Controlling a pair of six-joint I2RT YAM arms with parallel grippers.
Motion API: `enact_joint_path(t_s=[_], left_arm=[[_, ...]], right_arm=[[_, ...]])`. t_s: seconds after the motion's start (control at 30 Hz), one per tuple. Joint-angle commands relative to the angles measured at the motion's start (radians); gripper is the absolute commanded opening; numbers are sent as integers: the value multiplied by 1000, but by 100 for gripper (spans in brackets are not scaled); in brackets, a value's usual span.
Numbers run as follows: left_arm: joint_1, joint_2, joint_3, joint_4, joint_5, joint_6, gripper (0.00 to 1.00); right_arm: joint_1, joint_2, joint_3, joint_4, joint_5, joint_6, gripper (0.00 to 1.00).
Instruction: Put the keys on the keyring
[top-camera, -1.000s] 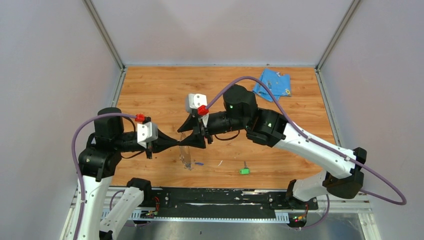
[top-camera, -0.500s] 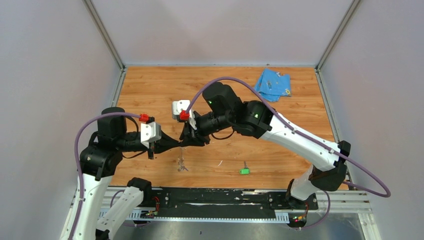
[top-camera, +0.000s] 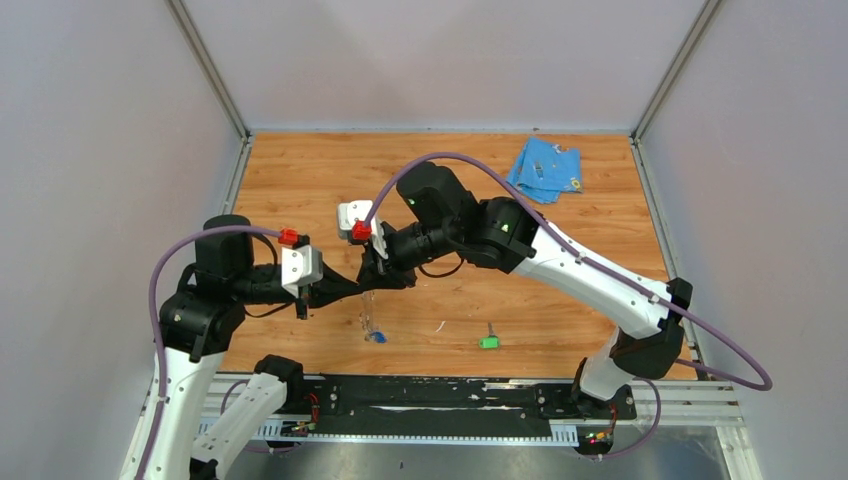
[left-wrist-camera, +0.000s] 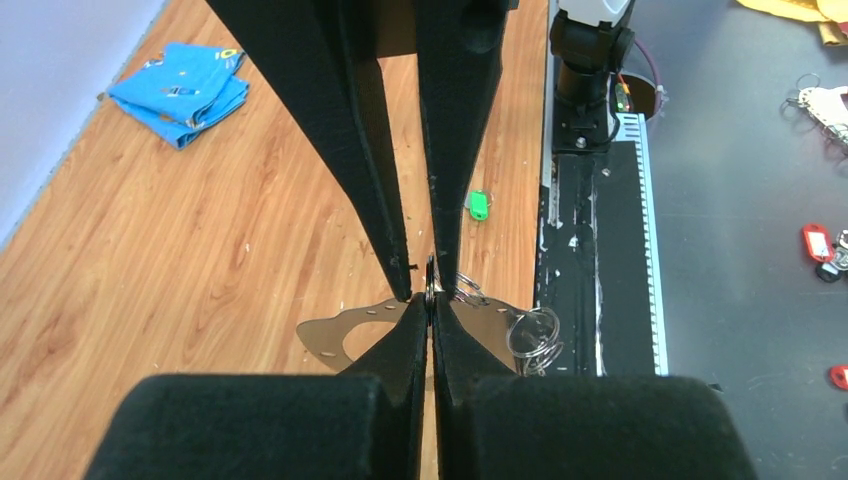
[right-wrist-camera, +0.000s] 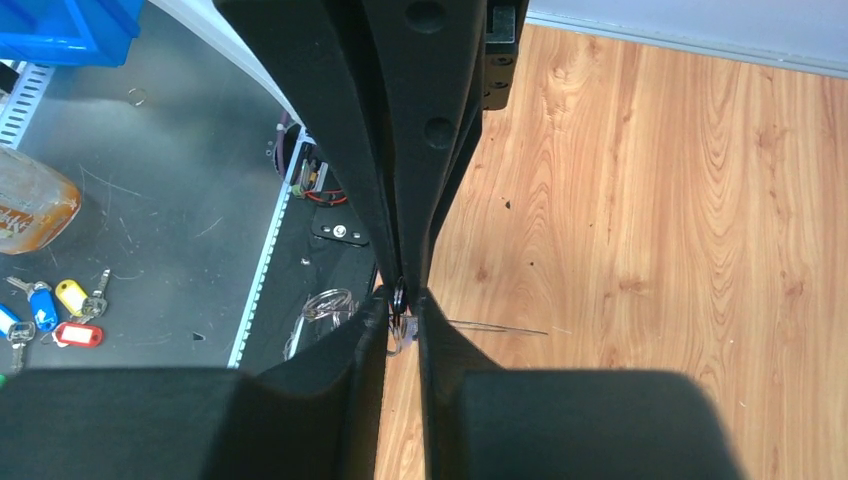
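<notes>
My left gripper (top-camera: 362, 287) is shut on the keyring (top-camera: 369, 318), which hangs below it over the table's front middle. In the left wrist view its jaws (left-wrist-camera: 430, 300) pinch a thin dark ring edge, and the grey band (left-wrist-camera: 335, 335) spreads beneath. My right gripper (top-camera: 374, 278) meets it tip to tip. Its jaws (right-wrist-camera: 404, 300) stand a narrow gap apart around the same ring, and I cannot tell if the pads press it. A blue key head (top-camera: 378, 337) shows at the hanging keyring's lower end. The green key (top-camera: 488, 342) (left-wrist-camera: 478, 205) lies on the wood.
A light-blue cloth (top-camera: 545, 168) (left-wrist-camera: 180, 78) lies at the back right corner. The black mounting rail (top-camera: 430, 395) runs along the near edge. Grey walls enclose the wooden table on three sides.
The right arm has turned and lowered its fingertips onto the ring held by the left gripper, its jaws narrowing. The blue key head now shows under the hanging keyring.
</notes>
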Motion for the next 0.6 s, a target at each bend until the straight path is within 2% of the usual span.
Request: enact_joint_path(t_s=[0.0,0.1,0.33,0.43,0.47,0.5,0.57], left_arm=[[-10,-18,-10,18,21,-10,0],[-10,-23,-4,17,21,-8,0],[-10,-34,1,18,38,-8,0],[-10,-40,-2,17,59,1,2],[-10,-43,-5,17,66,-1,13],[-10,-47,-10,16,73,-2,27],[-10,-56,-17,15,88,-21,44]], right_arm=[[-1,14,29,-9,11,-5,13],[-1,20,31,-12,7,1,1],[-1,9,20,-8,12,0,0],[-1,-31,-26,62,23,30,0],[-1,-53,-57,109,18,55,0],[-2,-74,-92,155,11,82,0],[-3,-125,-197,280,-6,148,0]])
